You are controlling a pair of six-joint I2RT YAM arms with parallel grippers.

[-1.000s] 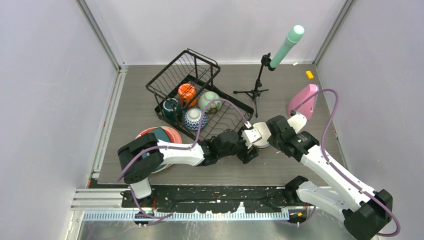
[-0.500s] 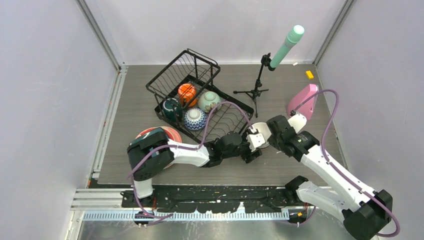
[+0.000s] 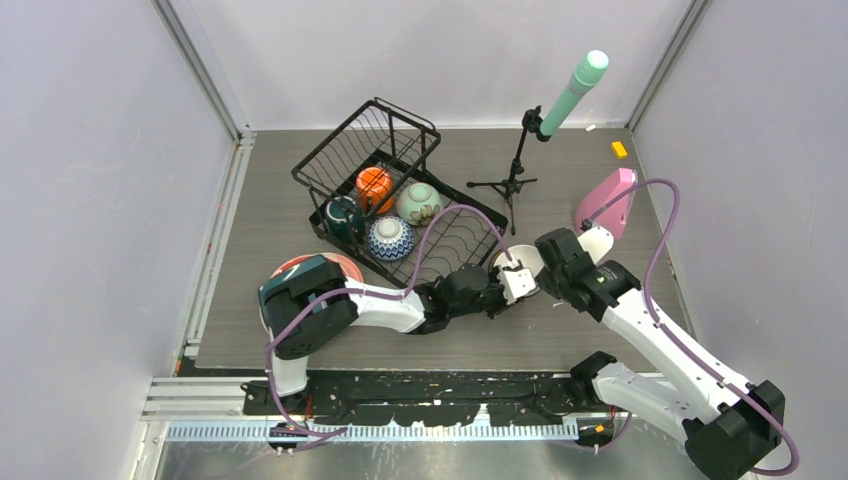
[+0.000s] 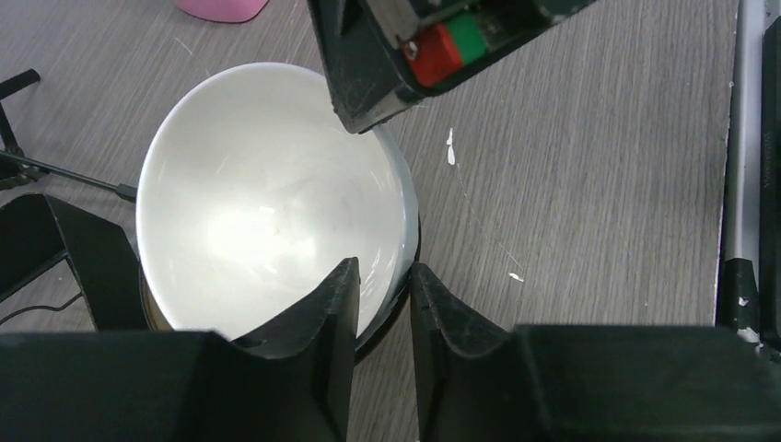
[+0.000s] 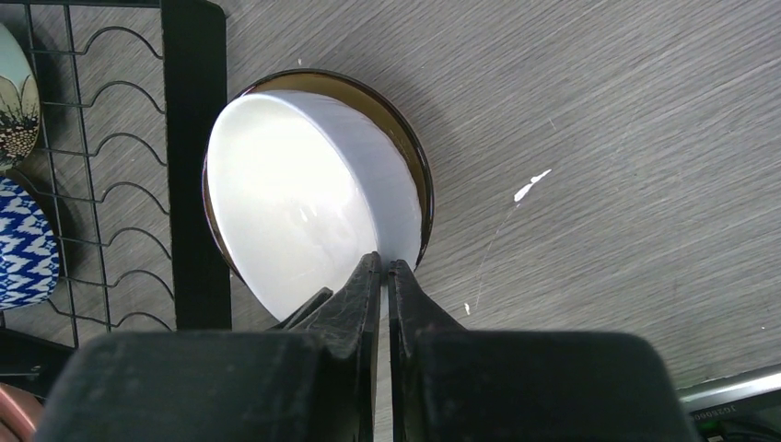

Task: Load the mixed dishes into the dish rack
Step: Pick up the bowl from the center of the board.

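A white bowl (image 3: 524, 259) sits tilted inside a tan bowl (image 5: 413, 157) on the table, just right of the dish rack (image 3: 402, 128). My right gripper (image 5: 387, 263) is shut on the white bowl's (image 5: 295, 203) near rim. My left gripper (image 4: 382, 269) is closing on another part of the rim, one finger inside the white bowl (image 4: 267, 193) and one outside. In the rack stand an orange mug (image 3: 373, 183), a dark green mug (image 3: 343, 216), a mint bowl (image 3: 418, 200) and a blue-patterned bowl (image 3: 388, 238). Stacked plates (image 3: 346, 263) lie mostly hidden under the left arm.
A mint cylinder on a black tripod (image 3: 573, 88) stands behind the bowls. A pink wedge (image 3: 606, 200) and a small yellow block (image 3: 619, 150) lie at the far right. The rack's black frame (image 5: 193, 166) runs right beside the tan bowl.
My left gripper has slid right up to the white bowl and its jaws have narrowed around the rim. The right gripper has kept its grip and barely moved.
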